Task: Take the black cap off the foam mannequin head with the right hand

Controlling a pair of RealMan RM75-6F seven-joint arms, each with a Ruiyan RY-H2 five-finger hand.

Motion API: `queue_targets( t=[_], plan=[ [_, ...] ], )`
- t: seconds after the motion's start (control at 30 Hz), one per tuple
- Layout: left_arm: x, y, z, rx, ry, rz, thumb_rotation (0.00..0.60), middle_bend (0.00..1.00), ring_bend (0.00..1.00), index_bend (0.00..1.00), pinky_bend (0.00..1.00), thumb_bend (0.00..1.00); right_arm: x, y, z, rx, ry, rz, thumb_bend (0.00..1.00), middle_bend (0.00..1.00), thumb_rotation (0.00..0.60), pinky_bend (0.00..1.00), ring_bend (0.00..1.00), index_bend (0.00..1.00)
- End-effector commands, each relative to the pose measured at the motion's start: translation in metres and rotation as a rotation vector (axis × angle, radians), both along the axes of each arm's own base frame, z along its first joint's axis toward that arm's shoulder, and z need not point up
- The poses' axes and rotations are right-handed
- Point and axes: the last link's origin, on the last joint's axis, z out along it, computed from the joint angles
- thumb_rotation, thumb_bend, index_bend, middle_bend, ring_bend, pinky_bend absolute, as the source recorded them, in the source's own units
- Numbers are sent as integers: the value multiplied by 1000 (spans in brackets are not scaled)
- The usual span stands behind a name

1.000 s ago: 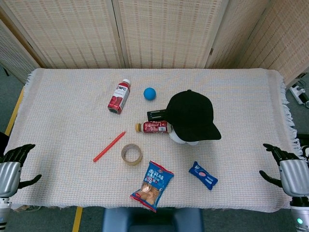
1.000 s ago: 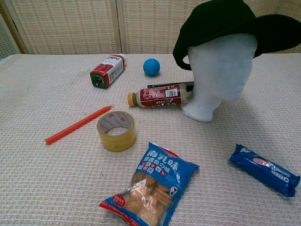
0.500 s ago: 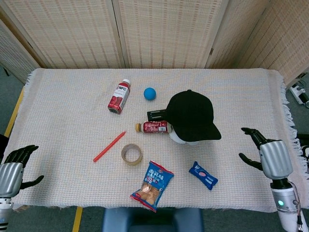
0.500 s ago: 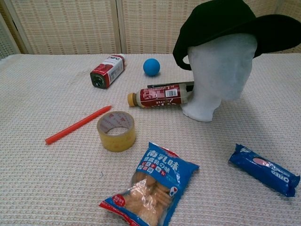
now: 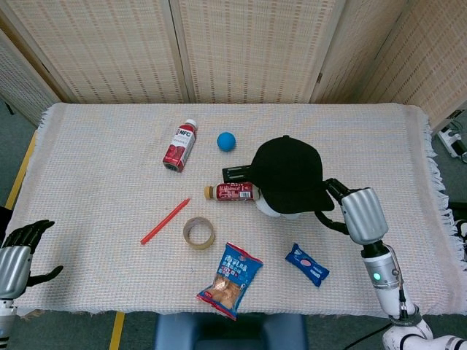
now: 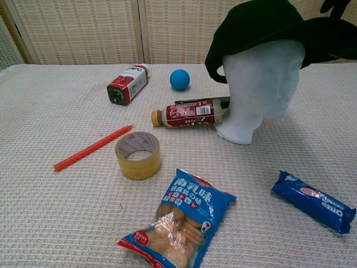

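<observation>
The black cap sits on the white foam mannequin head, right of the table's middle, brim pointing right and toward me. The chest view shows the cap over the foam face. My right hand is just right of the brim, its dark fingers spread and reaching the brim's edge; I cannot see a grip on it. Its fingertips show at the chest view's top right, above the brim. My left hand hangs at the table's near left corner, holding nothing.
A red-labelled bottle lies against the mannequin's left side, with a blue ball and another bottle behind. In front lie a red stick, a tape roll, a snack bag and a blue packet.
My right hand has travelled from the table's near right corner leftward and up to the cap's brim. The left hand and all objects have stayed put.
</observation>
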Motion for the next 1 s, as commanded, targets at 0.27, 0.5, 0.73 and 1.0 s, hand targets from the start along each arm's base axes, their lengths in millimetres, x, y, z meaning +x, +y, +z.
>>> queue_targets(
  t=[0.27,0.5,0.73,1.0],
  plan=[
    [-1,-2,3,0,-4,9,600,207,193,219,209,90,11,-17,-18,-30,-34,50,296,585,600,1000,916,596],
    [0,0,3,-6,-6,8,600,207,193,220,209,91,14,-25,-19,-66,-61,64,368,707,600,1000,961,755],
    [-1,1,1,-14,-7,13,600,207,193,220,209,90,17,-34,-12,-127,-71,69,422,744,600,1000,984,806],
    [1,3,0,-18,-9,7,600,207,193,219,208,91,20,-52,7,-218,-48,63,428,749,600,1000,987,813]
  ],
)
